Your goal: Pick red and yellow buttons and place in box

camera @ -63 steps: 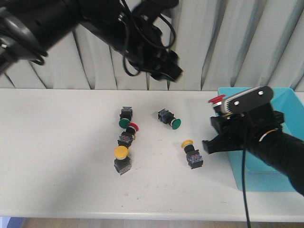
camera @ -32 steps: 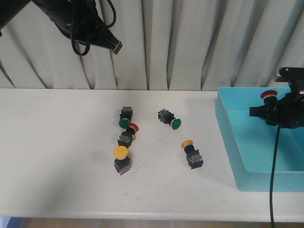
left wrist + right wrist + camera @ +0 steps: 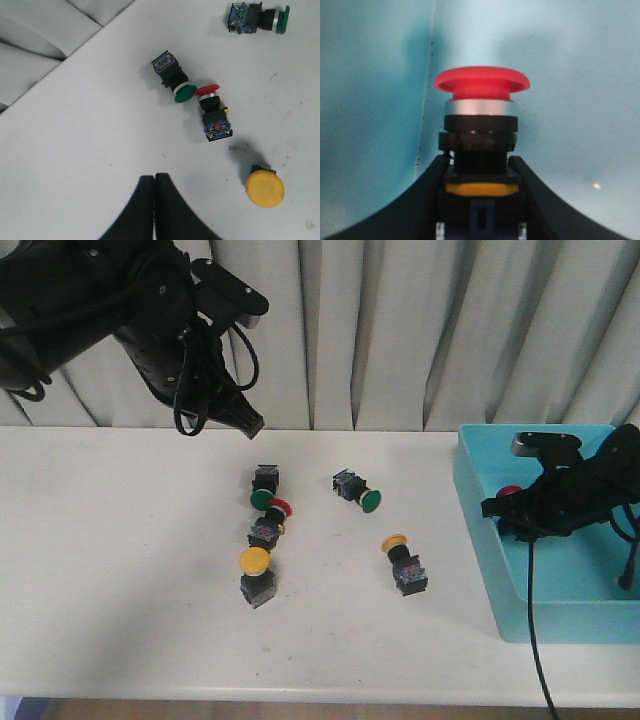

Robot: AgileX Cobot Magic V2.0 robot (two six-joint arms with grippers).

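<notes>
Now your right gripper (image 3: pixel 480 200) pinches a red button (image 3: pixel 480 107) by its body, cap pointing away from the fingers, low inside the box (image 3: pixel 480 530) near its left wall. Your left gripper (image 3: pixel 154 200), pressed together, hovers at the table's far edge; the loose red button (image 3: pixel 270 523) lies toward five o'clock of it in the front view.

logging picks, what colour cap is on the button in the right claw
Red, clearest in the right wrist view.

Bright even light, soft shadows, slight blur

Red-capped button (image 3: pixel 480 86), black claw (image 3: pixel 480 200), turquoise box (image 3: pixel 480 510), white table (image 3: pixel 120 570).
</notes>
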